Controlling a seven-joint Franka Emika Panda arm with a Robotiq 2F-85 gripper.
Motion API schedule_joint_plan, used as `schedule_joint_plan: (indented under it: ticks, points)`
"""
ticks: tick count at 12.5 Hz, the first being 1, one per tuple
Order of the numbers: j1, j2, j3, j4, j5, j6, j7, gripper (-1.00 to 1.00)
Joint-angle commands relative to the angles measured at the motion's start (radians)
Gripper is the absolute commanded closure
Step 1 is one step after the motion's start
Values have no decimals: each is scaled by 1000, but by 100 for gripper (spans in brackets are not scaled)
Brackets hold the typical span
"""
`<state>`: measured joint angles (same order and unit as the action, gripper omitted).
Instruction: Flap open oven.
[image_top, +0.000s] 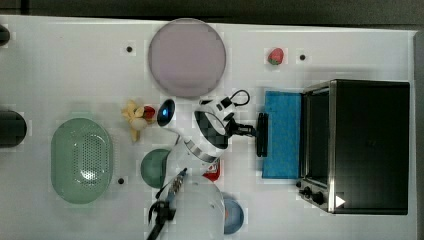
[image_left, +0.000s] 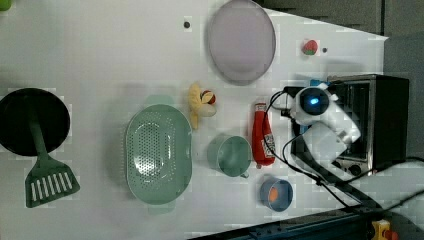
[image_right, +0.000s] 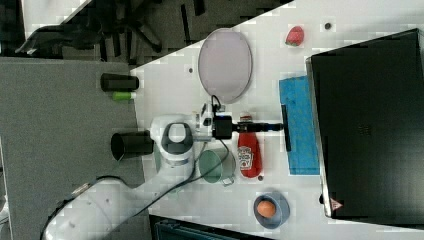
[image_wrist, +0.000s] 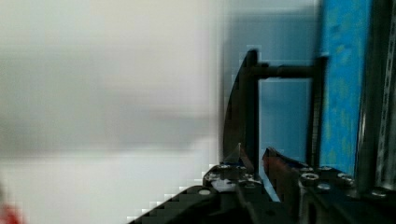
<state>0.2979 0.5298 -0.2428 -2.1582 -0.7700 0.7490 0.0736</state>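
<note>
The robot's gripper (image_wrist: 254, 163) fingers are closed around the rigid bar handle (image_top: 261, 134) of the oven (image_top: 367, 145), whose hinged glass door (image_top: 282, 135) is lying open, likely heavy.

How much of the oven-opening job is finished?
Nearly all of it, it seems. The oven door already lies folded down flat, its blue glass facing up, and the inside shows in the top view. In hand: the gripper is at the door's black handle, one finger on each side of the bar in the wrist view. Left: probably just letting go and backing away.
</note>
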Motion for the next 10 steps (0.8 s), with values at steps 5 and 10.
schedule_joint_plan:
  ticks: [5, 10]
  points:
    - [-17, -367, -5, 42, 453, -51, 47, 65]
    - [-19, -570, -14, 52, 719, -142, 53, 65]
